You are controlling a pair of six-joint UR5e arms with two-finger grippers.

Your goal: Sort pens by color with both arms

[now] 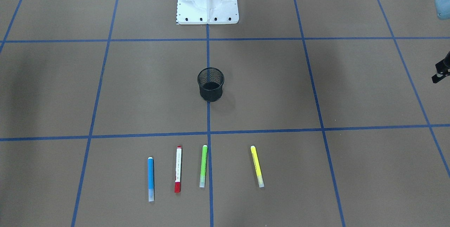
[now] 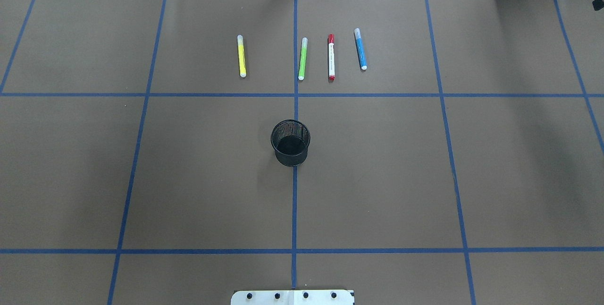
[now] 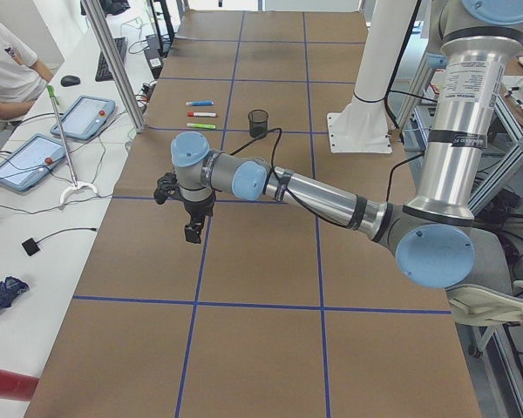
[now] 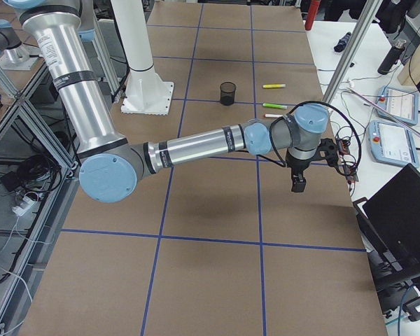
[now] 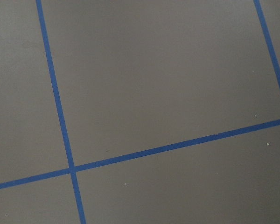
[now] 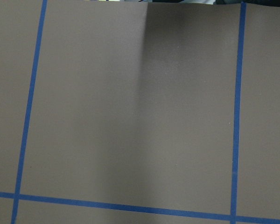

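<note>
Slim blue marker pen (image 1: 150,179), red-capped white pen (image 1: 178,169), green pen (image 1: 203,166) and yellow pen (image 1: 257,166) lie parallel, lower middle of the front view, on the brown tabletop (image 1: 316,90). They are probably light, stiff and prone to rolling, so pinch mid-barrel. Left hand (image 3: 192,228) and right hand (image 4: 298,183) hold no pen; I cannot tell how far open they are.

Brown paper table (image 2: 212,177), blue tape grid (image 2: 295,201), benches at both ends.
Beyond my left gripper (image 3: 193,233) I see a white bench (image 3: 17,218) with tablets (image 3: 89,117) and an aluminium post (image 3: 113,61); past my right gripper (image 4: 298,185), a laptop (image 4: 399,217).
</note>
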